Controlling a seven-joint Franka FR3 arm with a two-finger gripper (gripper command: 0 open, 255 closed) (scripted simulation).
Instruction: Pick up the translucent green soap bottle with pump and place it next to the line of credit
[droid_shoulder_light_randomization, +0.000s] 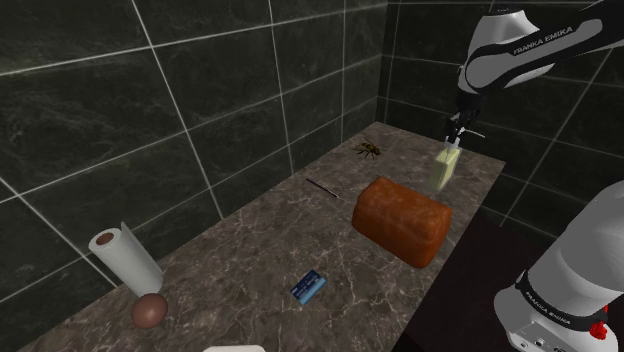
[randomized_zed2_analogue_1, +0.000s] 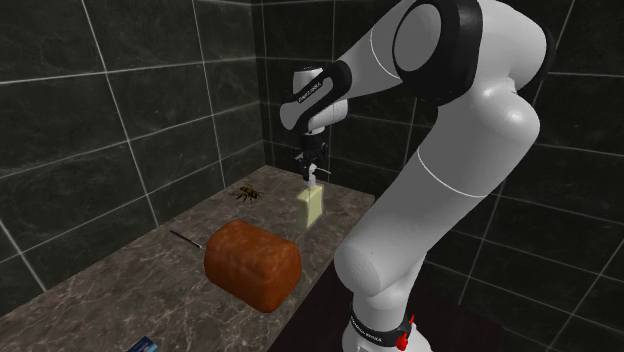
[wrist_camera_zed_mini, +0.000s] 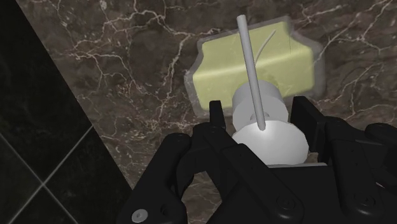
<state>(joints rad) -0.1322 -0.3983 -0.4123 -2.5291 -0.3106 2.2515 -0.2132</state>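
The white arm (randomized_zed2_analogue_1: 450, 160) fills the second exterior view's right and reaches back toward the corner of the dark tiled walls (randomized_zed2_analogue_1: 100, 120). Its black gripper (randomized_zed2_analogue_1: 313, 178) points straight down, clasping the pump of a pale yellow-green soap bottle (randomized_zed2_analogue_1: 311, 208), which is upright at the far end of the dark marbled counter (randomized_zed2_analogue_1: 130, 290). A brown rounded block (randomized_zed2_analogue_1: 252, 262) lies nearer the camera. A small spider-like figure (randomized_zed2_analogue_1: 245, 194) sits by the back wall, a thin dark stick (randomized_zed2_analogue_1: 186, 238) lies left of the block, and a blue card (randomized_zed2_analogue_1: 143, 346) shows at the bottom edge.
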